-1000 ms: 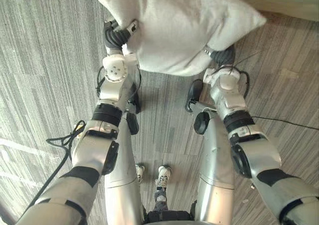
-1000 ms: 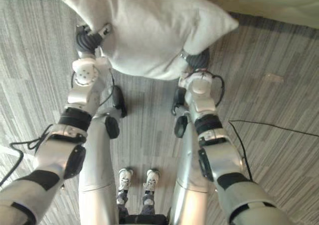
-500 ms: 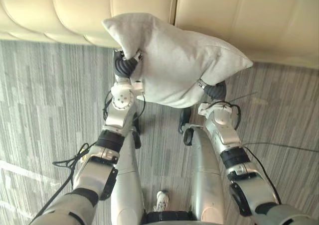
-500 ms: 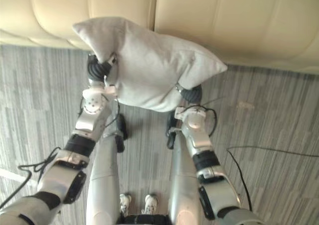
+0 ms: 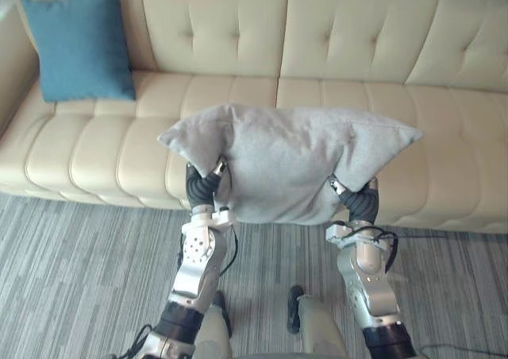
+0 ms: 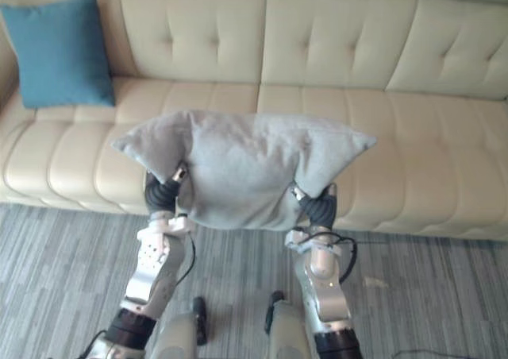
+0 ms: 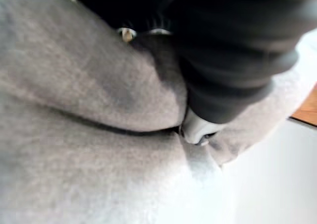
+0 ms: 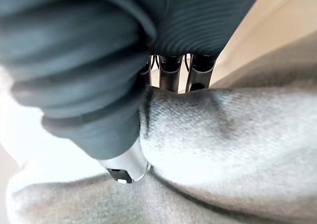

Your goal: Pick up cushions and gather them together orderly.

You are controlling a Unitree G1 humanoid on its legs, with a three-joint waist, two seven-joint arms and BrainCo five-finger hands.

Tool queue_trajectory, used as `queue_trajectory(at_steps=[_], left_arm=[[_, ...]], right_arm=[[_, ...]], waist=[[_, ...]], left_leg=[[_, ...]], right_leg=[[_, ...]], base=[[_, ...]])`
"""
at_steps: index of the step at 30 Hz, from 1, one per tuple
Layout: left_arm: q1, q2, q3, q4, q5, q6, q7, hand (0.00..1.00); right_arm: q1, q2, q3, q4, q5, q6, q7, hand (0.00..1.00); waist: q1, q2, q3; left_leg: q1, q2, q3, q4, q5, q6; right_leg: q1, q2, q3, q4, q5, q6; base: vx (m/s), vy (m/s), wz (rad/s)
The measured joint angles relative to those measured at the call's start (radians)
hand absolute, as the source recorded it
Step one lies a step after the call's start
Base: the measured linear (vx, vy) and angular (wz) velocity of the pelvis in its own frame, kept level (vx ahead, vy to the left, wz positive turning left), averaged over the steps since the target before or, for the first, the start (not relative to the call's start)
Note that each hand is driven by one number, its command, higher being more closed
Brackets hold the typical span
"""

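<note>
Holding the grey cushion in the air at 12 o'clock ahead of it, the robot stood facing a sofa. The left hand was at the cushion's 8 o'clock edge and the right hand at its 4 o'clock edge. In each wrist view the thumb was dug into a fold of grey cloth with the fingers on the other side, so both hands pinched the cushion. It hung level and wide between them, above the front edge of the seat and apart from it. The pick-up looked done, judging from that. The gathering was not, because the blue cushion leaned upright in the sofa's corner at 10 o'clock, well apart from the grey one. What seemed left was to carry the grey cushion toward 10 o'clock and set it neatly beside the blue one. The sofa was cream, button-tufted and smooth, with broad seat pads running from 9 to 3 o'clock. Below it, a grey streaked carpet covered the floor toward 6 o'clock.
</note>
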State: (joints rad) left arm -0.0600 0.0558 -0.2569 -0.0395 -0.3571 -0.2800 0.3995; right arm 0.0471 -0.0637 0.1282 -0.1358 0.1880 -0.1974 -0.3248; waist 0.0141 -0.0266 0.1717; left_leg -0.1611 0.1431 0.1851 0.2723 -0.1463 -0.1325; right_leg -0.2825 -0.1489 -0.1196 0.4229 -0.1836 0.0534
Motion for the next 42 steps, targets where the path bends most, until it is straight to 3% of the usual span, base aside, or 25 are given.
queue_trajectory(at_steps=[2,12,13,23,29,34,37,42], left_arm=[[0.045,0.0,-0.019,-0.024,0.0,0.0,-0.009,1.0],[0.123,0.005,-0.065,-0.029,0.002,0.001,-0.012,1.0],[0.155,0.049,-0.095,-0.026,0.002,0.008,-0.037,1.0],[0.155,0.047,-0.081,-0.026,0.002,0.012,-0.058,1.0],[0.155,0.029,-0.053,-0.027,0.003,0.05,-0.095,1.0],[0.155,0.028,-0.052,-0.03,0.003,0.052,-0.107,1.0],[0.155,0.024,-0.04,-0.04,0.001,0.052,-0.115,1.0],[0.155,0.02,-0.036,-0.041,-0.001,0.052,-0.12,1.0]], right_arm=[[0.044,0.016,0.001,-0.017,-0.031,-0.006,0.002,1.0],[0.093,0.001,-0.009,-0.029,-0.032,-0.033,0.011,1.0],[0.121,0.002,-0.037,0.051,-0.027,-0.043,0.048,1.0],[0.121,0.002,-0.039,0.051,-0.011,-0.043,0.058,1.0],[0.11,0.005,-0.054,0.116,0.026,-0.036,0.082,1.0],[0.107,0.007,-0.065,0.116,0.03,-0.032,0.088,1.0],[0.093,0.007,-0.064,0.117,0.05,-0.031,0.09,1.0],[0.089,0.011,-0.064,0.116,0.053,-0.031,0.091,1.0]], waist=[[-0.002,0.0,-0.052],[-0.02,0.016,-0.105],[-0.025,0.036,-0.147],[-0.024,0.036,-0.15],[-0.025,0.031,-0.156],[-0.029,0.027,-0.16],[-0.028,0.031,-0.151],[-0.025,0.021,-0.122]], left_leg=[[0.048,-0.008,0.006,-0.065,0.023,-0.003],[0.165,-0.033,-0.022,-0.179,0.058,0.016],[0.166,-0.064,-0.084,-0.236,0.099,0.047],[0.164,-0.064,-0.076,-0.246,0.101,0.044],[0.196,-0.063,-0.059,-0.278,0.105,0.037],[0.189,-0.059,-0.059,-0.28,0.105,0.029],[0.06,-0.006,-0.061,-0.032,0.0,-0.009],[0.0,0.022,-0.061,0.184,-0.014,-0.028]], right_leg=[[0.027,0.007,0.012,-0.035,0.008,0.005],[0.166,0.013,0.023,-0.201,0.075,0.023],[0.248,0.012,0.039,-0.428,0.22,0.035],[0.253,0.012,0.04,-0.464,0.242,0.037],[0.274,0.013,0.039,-0.484,0.252,0.04],[0.269,0.014,0.029,-0.485,0.25,0.039],[0.244,0.042,0.016,-0.444,0.225,0.025],[0.247,0.048,0.026,-0.369,0.148,0.012]], base=[[0.12,0.008,-0.11],[0.06,0.032,-0.04],[0.0,0.0,0.0],[0.0,0.0,-0.01],[0.02,0.001,-0.07],[0.0,-0.003,0.04],[-0.02,-0.01,0.04],[-0.07,-0.022,0.01]])
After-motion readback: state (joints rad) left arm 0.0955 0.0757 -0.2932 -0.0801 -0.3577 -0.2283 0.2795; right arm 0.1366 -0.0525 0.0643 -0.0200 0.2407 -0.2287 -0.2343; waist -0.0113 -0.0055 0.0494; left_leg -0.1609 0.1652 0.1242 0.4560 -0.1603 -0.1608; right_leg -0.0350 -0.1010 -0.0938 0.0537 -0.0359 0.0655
